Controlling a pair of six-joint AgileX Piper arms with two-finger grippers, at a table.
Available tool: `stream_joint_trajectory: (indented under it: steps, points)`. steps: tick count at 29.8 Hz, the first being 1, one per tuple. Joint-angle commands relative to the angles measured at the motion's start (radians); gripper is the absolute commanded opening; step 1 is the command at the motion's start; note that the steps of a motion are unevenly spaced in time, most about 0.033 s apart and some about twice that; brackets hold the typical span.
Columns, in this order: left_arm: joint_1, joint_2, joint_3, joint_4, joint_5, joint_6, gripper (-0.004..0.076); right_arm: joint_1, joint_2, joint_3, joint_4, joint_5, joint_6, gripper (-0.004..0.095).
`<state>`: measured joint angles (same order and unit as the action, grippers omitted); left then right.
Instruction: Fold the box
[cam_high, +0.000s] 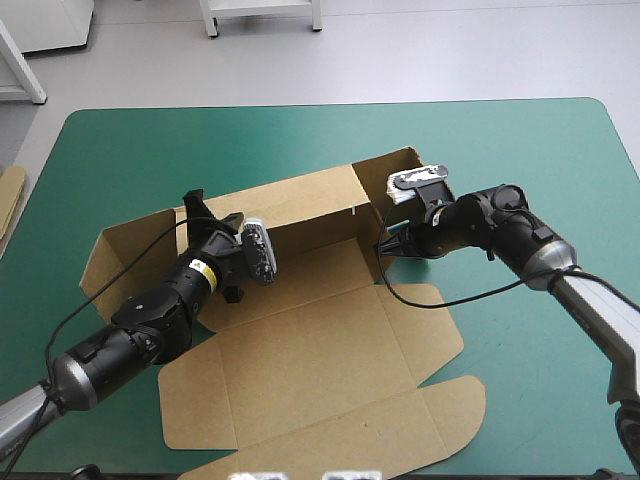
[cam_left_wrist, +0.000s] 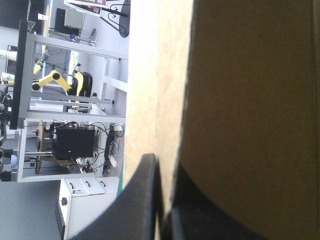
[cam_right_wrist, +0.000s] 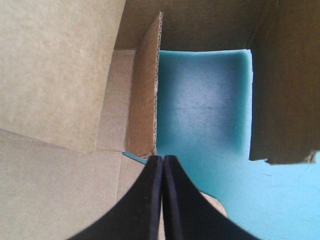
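Left gripper (cam_left_wrist: 164, 162) clamps the rear wall (cam_high: 300, 205) of the box (cam_high: 320, 340); right gripper (cam_right_wrist: 163, 159), pressed together and empty, points at the upright flap (cam_right_wrist: 143, 90) just ahead.

Black, silver-sleeved arms (cam_high: 150, 310); yellow label (cam_high: 200, 266) behind black-finned left tool (cam_high: 193, 204).

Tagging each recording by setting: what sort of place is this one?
Probably a robot lab workbench: a table with a teal-green cover, two robot arms whose left gripper and right gripper work a single part-folded brown box, and spare board at the table's left edge.
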<state>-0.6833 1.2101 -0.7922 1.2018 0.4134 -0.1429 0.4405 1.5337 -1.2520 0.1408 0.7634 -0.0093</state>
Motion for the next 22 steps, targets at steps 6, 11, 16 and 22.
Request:
stream_joint_trajectory:
  steps: [6, 11, 16, 22]
  points:
    - [-0.001, -0.011, -0.004, -0.062, 0.087, -0.033, -0.0009, 0.000, -0.044, -0.024, 0.000, -0.043, -0.003, 0.0000]
    - [-0.001, -0.011, -0.004, -0.062, 0.087, -0.035, -0.0009, 0.000, -0.044, -0.024, -0.009, -0.043, -0.008, 0.0000]
    - [-0.001, -0.011, -0.004, -0.062, 0.087, -0.035, -0.0009, 0.000, -0.044, -0.022, 0.002, -0.036, -0.024, 0.0000]
    - [-0.001, -0.011, -0.004, -0.062, 0.087, -0.035, -0.0009, 0.000, -0.044, -0.024, -0.002, -0.055, -0.024, 0.0000]
